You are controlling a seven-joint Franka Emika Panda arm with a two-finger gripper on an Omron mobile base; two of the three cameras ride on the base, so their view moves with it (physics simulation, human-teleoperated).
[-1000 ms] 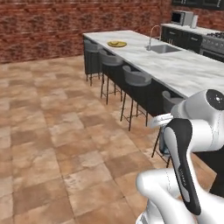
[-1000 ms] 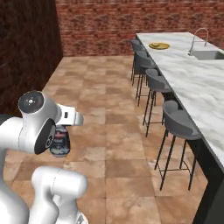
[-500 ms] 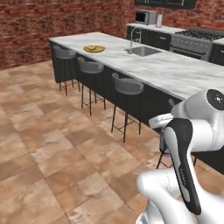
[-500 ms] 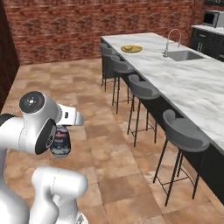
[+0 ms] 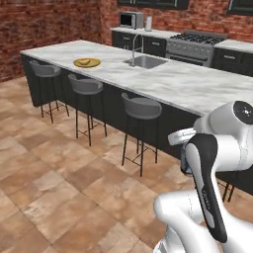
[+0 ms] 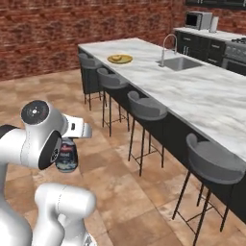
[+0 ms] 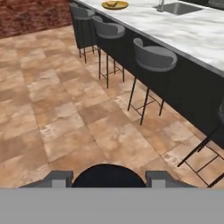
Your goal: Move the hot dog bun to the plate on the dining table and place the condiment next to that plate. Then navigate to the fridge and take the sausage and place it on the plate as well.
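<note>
Left base view: swung toward the kitchen island (image 5: 197, 84) since a second ago, plate (image 5: 87, 62) with bun (image 5: 85, 61) now nearer, meaning the drive is closing in.

Right base view: tool (image 6: 67, 154) pinching the condiment (image 6: 66, 156), label blurred.

Hand view: only the bottle's dark cap (image 7: 108, 176) visible between fingertips (image 7: 59, 179); fridge unseen.

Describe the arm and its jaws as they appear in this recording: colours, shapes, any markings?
The arm is glossy white with rounded, bulbous links and black bands along the joints. One joint cap is a dark grey disc with a small centre dot. The gripper has small grey jaws. No cables are visible.
</note>
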